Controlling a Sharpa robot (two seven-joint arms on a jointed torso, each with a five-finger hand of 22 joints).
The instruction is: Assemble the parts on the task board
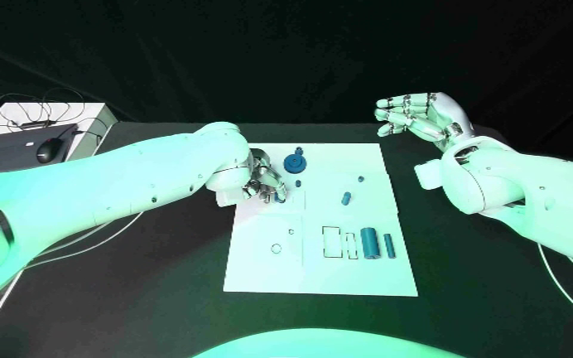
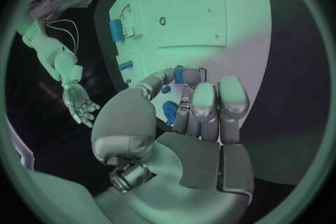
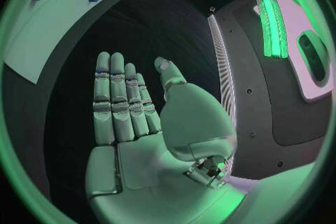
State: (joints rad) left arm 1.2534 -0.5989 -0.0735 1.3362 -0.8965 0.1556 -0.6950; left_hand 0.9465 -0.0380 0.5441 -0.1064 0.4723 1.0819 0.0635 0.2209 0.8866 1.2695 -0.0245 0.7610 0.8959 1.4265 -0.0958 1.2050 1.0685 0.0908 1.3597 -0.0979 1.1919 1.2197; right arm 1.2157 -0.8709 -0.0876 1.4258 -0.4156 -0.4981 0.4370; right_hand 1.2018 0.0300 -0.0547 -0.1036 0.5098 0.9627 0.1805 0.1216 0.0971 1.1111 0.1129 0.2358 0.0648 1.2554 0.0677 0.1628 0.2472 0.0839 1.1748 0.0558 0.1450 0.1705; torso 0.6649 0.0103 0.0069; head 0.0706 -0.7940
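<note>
The white task board (image 1: 358,275) lies mid-table. My left hand (image 1: 261,181) is bent down over its far left part, and thumb and fingertip close on a small blue part (image 2: 179,74) above the board's surface. A blue gear-shaped part (image 1: 296,162) stands just right of that hand. Two small blue parts (image 1: 345,199) lie mid-board, and two blue cylinders (image 1: 373,243) lie by the slots near the front. My right hand (image 1: 421,116) hangs raised beyond the board's far right corner, fingers side by side, holding nothing; its flat palm (image 3: 133,123) faces the dark table.
A white box (image 1: 60,116) with a black mouse (image 1: 48,152) and cables sits at the table's far left. Bare black table (image 1: 478,292) surrounds the board. The board has round holes (image 1: 276,249) and rectangular slots (image 1: 333,242) in its front half.
</note>
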